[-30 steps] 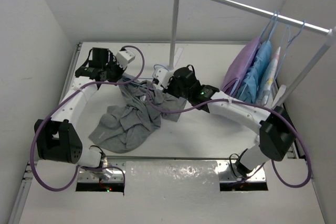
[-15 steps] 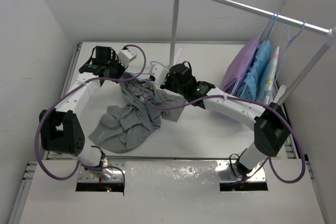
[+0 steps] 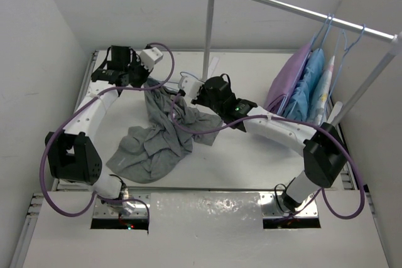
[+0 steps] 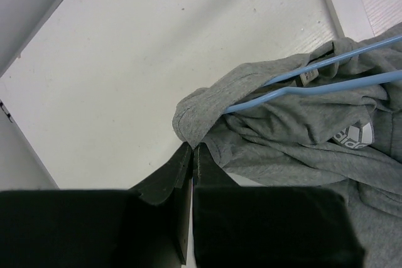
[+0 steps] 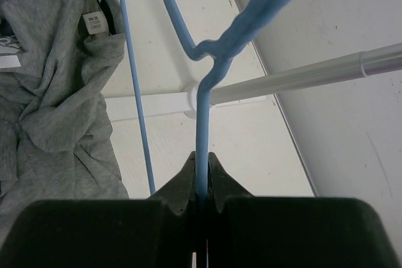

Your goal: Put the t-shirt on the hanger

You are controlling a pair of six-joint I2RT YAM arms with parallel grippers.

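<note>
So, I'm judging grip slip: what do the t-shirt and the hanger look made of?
T-shirt: soft heathered grey knit, probably cotton jersey; matte, slumping in creased folds. Hanger: thin pale-blue rod, likely coated wire, possibly plastic; smooth, slight sheen, twisted at the neck.

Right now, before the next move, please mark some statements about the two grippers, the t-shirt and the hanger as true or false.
1. The right gripper is shut on the wire of the pale-blue hanger. True.
2. The left gripper is open and touches nothing. False: it is shut on an edge of the grey t-shirt.
3. One end of the hanger is tucked under a fold of the t-shirt. True, as the left wrist view shows.
4. The t-shirt hangs on the garment rack. False: it lies crumpled on the table; the rack holds a purple garment and a light-blue garment.
</note>
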